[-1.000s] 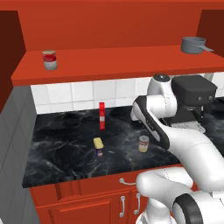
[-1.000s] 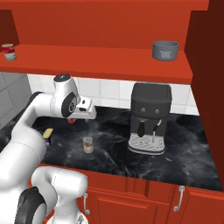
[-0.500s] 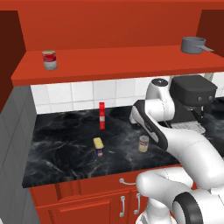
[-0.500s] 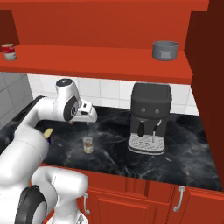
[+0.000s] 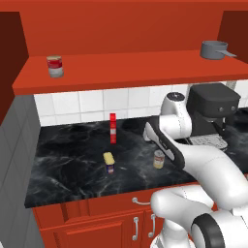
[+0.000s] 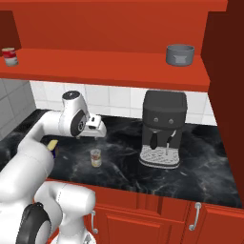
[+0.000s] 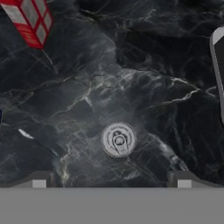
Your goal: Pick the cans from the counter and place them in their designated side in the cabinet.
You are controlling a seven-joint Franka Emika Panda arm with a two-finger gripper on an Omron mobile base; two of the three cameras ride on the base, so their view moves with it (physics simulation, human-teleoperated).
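The white arm's two-finger gripper hangs over the glossy black marble counter, jaws spread wide with nothing between them. Straight below in the hand view sits the small round tin with the red, white and pale-yellow label and silver rims, upright, pull-tab lid facing up, untouched by either finger. From the base cameras that round tin stands near the counter's front edge, about midway along it. The flat dark blue rectangular tin with yellow lettering lies to its left, well apart, also toward the front edge. A tall thin red-and-white box stands nearer the tiled back wall. Up on the red-orange cabinet's long shelf, a red-and-white round can sits at the left end and a grey pot at the right. A black coffee machine occupies the counter's right side.
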